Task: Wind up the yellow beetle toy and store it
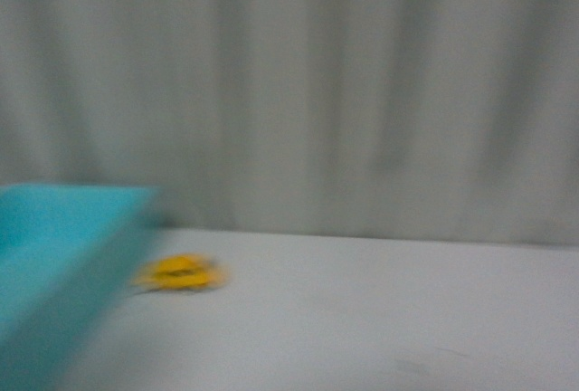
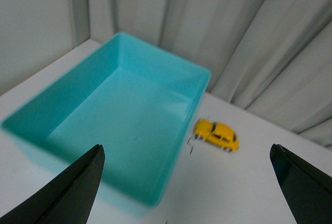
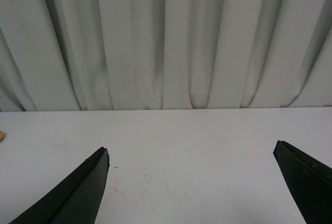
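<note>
Nothing seems done yet — the yellow beetle toy sits on the bench just beside the empty teal box, both arms' jaws spread wide, winding and storing ahead.

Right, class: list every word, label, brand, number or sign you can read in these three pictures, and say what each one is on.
No text can be read in any view.
yellow beetle toy: no badge or number legible; it is small in the left wrist view and blurred in the front view.
turquoise box: plain, no label showing.
curtain and table: no writing.
</note>
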`<state>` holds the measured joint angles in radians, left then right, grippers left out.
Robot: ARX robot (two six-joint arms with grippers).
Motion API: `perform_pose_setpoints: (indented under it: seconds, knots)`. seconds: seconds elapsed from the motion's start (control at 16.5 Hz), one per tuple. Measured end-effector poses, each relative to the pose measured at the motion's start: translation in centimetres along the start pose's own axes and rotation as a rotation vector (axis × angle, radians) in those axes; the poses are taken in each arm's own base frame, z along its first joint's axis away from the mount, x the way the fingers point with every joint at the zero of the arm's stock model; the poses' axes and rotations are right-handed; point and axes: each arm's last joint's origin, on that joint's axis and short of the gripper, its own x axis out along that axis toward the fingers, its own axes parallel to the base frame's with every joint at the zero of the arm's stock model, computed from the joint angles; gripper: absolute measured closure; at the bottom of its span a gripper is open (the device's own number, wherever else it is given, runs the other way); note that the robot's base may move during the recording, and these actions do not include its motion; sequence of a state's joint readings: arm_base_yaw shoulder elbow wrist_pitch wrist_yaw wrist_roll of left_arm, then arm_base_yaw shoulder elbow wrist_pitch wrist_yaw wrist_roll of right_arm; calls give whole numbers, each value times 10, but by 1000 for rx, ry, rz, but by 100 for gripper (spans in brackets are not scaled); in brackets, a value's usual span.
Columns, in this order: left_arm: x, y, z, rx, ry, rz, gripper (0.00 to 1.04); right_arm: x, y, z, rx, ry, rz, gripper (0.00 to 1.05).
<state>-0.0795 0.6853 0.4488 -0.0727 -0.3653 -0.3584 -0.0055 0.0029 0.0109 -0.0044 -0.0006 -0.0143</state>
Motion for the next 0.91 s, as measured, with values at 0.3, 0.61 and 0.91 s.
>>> perform_pose_setpoints:
  seconds: [0.3,0.61,0.91]
  knots:
    - [120,-56,40,299,91,-151,7,0,0,0,0,-1,-1,7]
    - [223,-118,45,759,289,-420,7,0,0,0,0,-1,-1,7]
    - [250,-139,34,1081,421,-557,7,0,0,0,0,-1,-1,7]
